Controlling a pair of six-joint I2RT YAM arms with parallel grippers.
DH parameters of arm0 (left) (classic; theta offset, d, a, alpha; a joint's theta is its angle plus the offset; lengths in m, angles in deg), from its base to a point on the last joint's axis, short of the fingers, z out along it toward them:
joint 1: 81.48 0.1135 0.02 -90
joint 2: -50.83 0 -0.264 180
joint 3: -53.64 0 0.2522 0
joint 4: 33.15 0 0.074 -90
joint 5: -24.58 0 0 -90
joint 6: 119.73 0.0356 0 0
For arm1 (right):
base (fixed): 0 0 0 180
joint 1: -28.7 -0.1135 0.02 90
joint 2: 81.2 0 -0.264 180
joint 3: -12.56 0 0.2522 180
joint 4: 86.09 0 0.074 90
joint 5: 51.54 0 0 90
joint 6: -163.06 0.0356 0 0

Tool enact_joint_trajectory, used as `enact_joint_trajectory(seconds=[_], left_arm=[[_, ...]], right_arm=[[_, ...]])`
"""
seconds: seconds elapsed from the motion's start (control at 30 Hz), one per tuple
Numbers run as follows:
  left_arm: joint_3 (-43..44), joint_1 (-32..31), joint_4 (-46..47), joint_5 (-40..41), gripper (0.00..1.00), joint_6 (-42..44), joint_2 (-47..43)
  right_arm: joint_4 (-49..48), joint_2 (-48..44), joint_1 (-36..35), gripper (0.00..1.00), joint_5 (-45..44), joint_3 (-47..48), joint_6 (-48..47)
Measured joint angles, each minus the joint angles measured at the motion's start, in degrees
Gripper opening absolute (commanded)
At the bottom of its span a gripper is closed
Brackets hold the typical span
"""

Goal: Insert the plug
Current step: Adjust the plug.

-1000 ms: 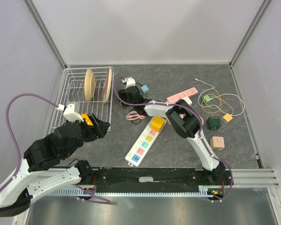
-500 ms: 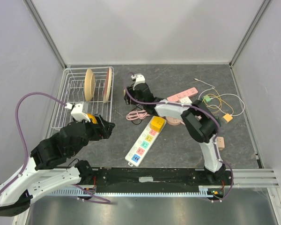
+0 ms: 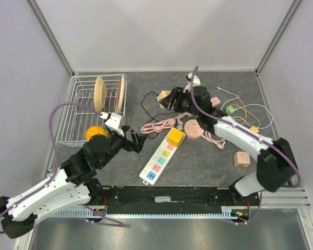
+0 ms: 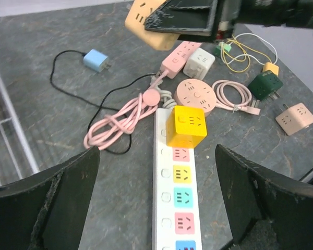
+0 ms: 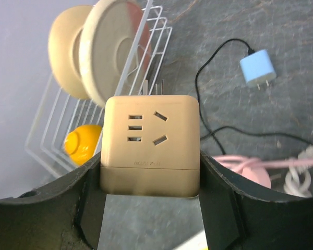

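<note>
Plug (image 5: 150,146): tan cube, socket face toward the wrist camera, prongs on its far side. It is held off the table (image 3: 208,172) over the far middle, right of the rack, well apart from the strip.
Right gripper (image 5: 150,164): fingers pressed on the plug's two sides, pinching it.
Strip (image 3: 157,162): white, lying diagonally near the table's centre, with a row of coloured sockets.
Yellow cube (image 3: 174,137): seated on the strip's far end.
Left gripper (image 4: 156,156): spread wide with nothing between the fingers, just left of the strip and facing it.
Cable (image 3: 157,126): pink coil just left of the strip's far end.
Round socket (image 3: 193,128): pink, flat on the table, near the yellow cube.
Charger (image 5: 257,69): blue, on the table with a black cord, beyond the plug in the wrist view.
Rack (image 3: 75,112): white wire, far left. Two plates (image 3: 99,94) stand upright in it, and an orange ball (image 3: 94,133) is at its near end.
Right side: a dark green plug (image 4: 263,85) and a peach cube (image 3: 242,159) lie apart from the strip.
</note>
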Motion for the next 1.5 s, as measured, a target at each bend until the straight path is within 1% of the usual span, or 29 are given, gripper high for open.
enact_joint_trajectory(seconds=[0.1, 0.23, 0.37, 0.5, 0.73, 0.93, 1.07, 1.2, 1.3, 1.33, 1.5], left_arm=[[-3.4, 0.0, 10.1, -2.8, 1.0, 4.9, 4.6], [-4.2, 0.0, 22.2, -6.8, 1.0, 10.5, 13.3], [-4.9, 0.0, 33.6, -9.6, 1.0, 14.8, 20.2], [-4.9, 0.0, 44.0, -13.2, 1.0, 19.1, 26.4], [-4.8, 0.0, 56.3, -18.6, 1.0, 23.2, 34.9], [-3.8, 0.0, 62.3, -22.4, 0.99, 25.2, 37.8], [-2.3, 0.1, 64.5, -23.0, 0.93, 26.2, 38.9], [-0.4, 0.1, 65.7, -23.6, 0.9, 26.8, 40.6], [0.5, 0.3, 66.4, -23.6, 0.83, 26.9, 42.2], [0.6, 0.4, 66.5, -23.6, 0.78, 26.9, 42.6], [0.8, 0.9, 67.3, -23.8, 0.69, 26.8, 44.0]], right_arm=[[3.7, -8.2, 1.3, 0.24, 2.9, -3.5, 2.1], [7.4, -18.4, 3.0, 0.23, 5.4, -5.9, 4.2], [9.5, -25.5, 4.3, 0.22, 7.9, -7.6, 6.5], [10.8, -29.2, 5.0, 0.22, 11.3, -10.1, 9.1], [14.2, -29.9, 6.9, 0.22, 16.3, -11.4, 11.6], [14.9, -29.9, 9.3, 0.21, 19.8, -11.4, 13.1], [14.9, -29.9, 10.5, 0.21, 21.9, -11.4, 14.0], [14.9, -29.3, 11.0, 0.21, 23.4, -11.4, 14.8], [14.9, -28.4, 11.1, 0.21, 24.2, -11.4, 15.4], [14.9, -28.3, 11.1, 0.21, 24.3, -11.4, 15.6], [14.8, -28.0, 11.1, 0.2, 25.0, -11.4, 16.6]])
